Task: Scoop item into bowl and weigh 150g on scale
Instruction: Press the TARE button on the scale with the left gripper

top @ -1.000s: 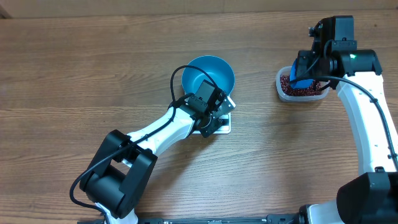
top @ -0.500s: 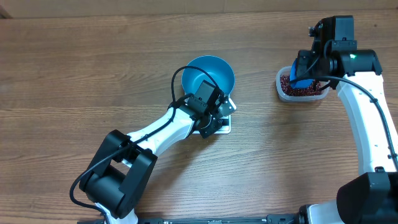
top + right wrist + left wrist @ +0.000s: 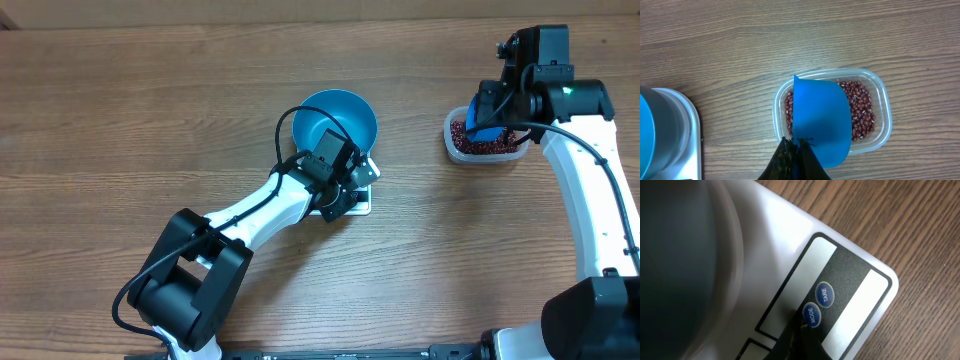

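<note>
- Beans (image 3: 862, 107) are lying in a clear plastic tub (image 3: 884, 102) at the far right of the wooden table (image 3: 150, 120), forming a loose dark red-brown layer.
- A blue scoop (image 3: 820, 120) is hanging over the left and middle of that tub. Beans are showing to its right and in a thin strip to its left. Whether its lip is touching them cannot be told.
- The right gripper (image 3: 795, 150) is pinching the scoop's near end, with its dark fingers closed together around it.
- The bright blue bowl (image 3: 335, 120) is sitting on the white scale (image 3: 765, 245) near the middle of the table, well apart from the tub. Its inside is showing smooth blue from overhead.
- The bowl is covering the far part of the scale, leaving the front strip with its display and buttons showing.
- The left gripper (image 3: 802, 335) is reaching down to that front strip beside the bowl, with its fingers closed to a single dark tip and gripping nothing.
- That tip is meeting the lower edge of the round blue MODE button (image 3: 811, 314), and the TARE button (image 3: 825, 294) is lying just beside it, uncovered.
</note>
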You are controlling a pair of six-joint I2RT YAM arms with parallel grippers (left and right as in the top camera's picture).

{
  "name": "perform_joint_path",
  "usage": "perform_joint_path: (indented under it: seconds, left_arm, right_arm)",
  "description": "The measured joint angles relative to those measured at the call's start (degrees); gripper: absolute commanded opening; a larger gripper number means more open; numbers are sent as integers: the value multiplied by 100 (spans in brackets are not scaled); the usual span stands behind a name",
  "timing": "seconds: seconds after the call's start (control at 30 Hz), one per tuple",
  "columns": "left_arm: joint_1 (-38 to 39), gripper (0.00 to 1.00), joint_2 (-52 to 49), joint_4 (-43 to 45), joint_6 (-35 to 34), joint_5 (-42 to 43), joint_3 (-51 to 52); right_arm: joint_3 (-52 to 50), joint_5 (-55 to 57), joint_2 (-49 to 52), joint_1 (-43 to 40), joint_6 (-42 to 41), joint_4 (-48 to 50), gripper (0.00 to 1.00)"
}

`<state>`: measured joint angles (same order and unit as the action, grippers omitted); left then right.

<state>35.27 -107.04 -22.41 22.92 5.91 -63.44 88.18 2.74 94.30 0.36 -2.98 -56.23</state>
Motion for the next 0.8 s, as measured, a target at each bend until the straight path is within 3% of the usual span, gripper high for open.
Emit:
perform_joint_path:
  seconds: [0.57,0.8]
  left_arm:
    - [0,4,-2,-28,0,0,-9]
    - [2,4,-11,-573,0,7,-195]
  right_arm:
    - [0,0,0,0,0,2,4]
    - [0,-2,0,0,0,4,4]
